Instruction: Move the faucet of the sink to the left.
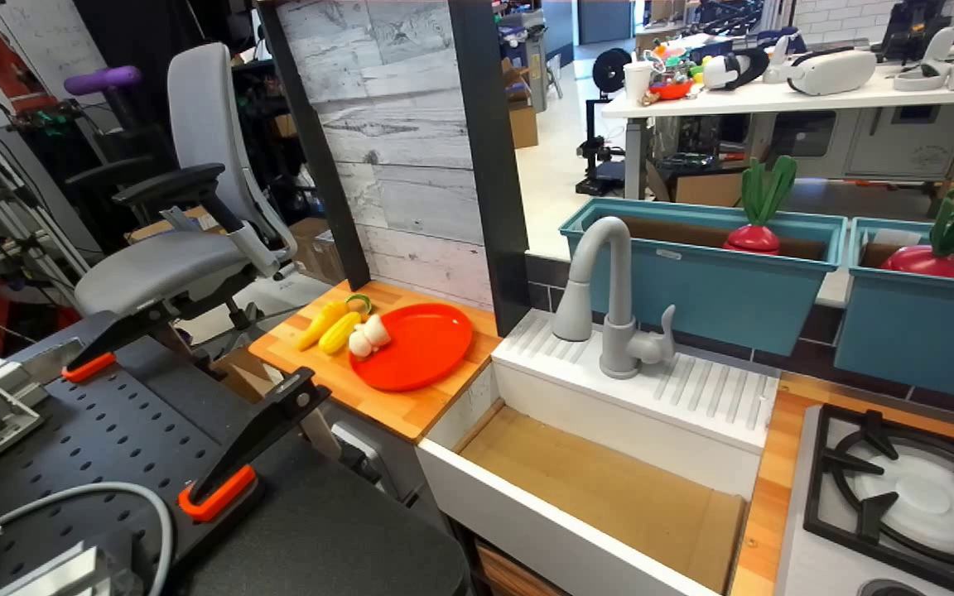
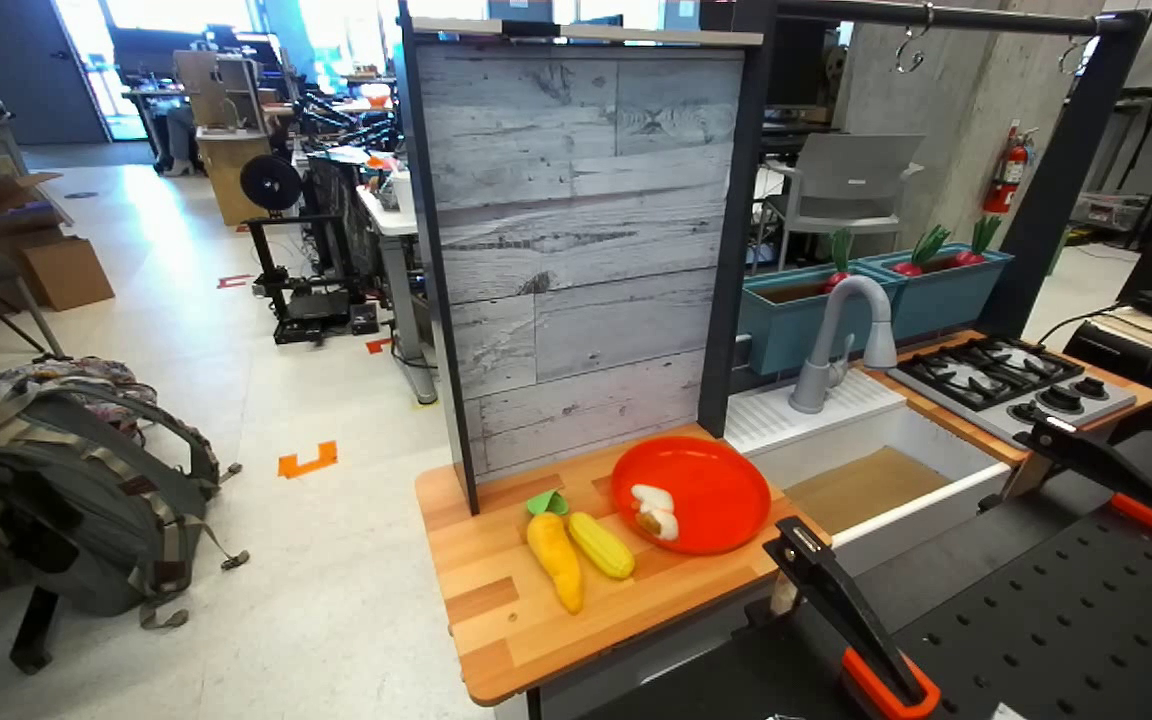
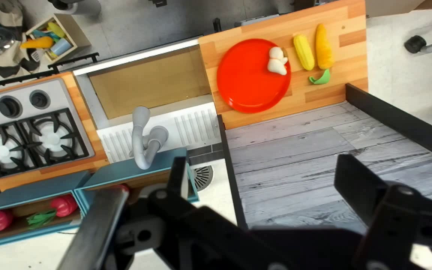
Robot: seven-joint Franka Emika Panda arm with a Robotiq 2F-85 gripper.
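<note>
The grey gooseneck faucet [image 1: 621,290] stands upright on the ribbed white rim of the sink [image 1: 518,513]. In this exterior view its spout head hangs left of its base, and the small lever handle [image 1: 661,338] is at its right. The faucet [image 2: 821,350] and sink [image 2: 921,505] also show in an exterior view, with the spout head right of the base. In the wrist view the faucet [image 3: 138,138] is left of my gripper [image 3: 263,165], with its spout head near the basin [image 3: 144,86]. My gripper is open, empty and apart from the faucet. It is out of both exterior views.
Teal planters [image 1: 709,281] with red radishes stand right behind the faucet. A grey wood-look panel [image 3: 291,165] is beneath the fingers in the wrist view. A red plate [image 3: 249,82], a yellow corn [image 3: 304,52] and a stove [image 3: 32,116] flank the sink. Black clamps [image 1: 253,439] stand in front.
</note>
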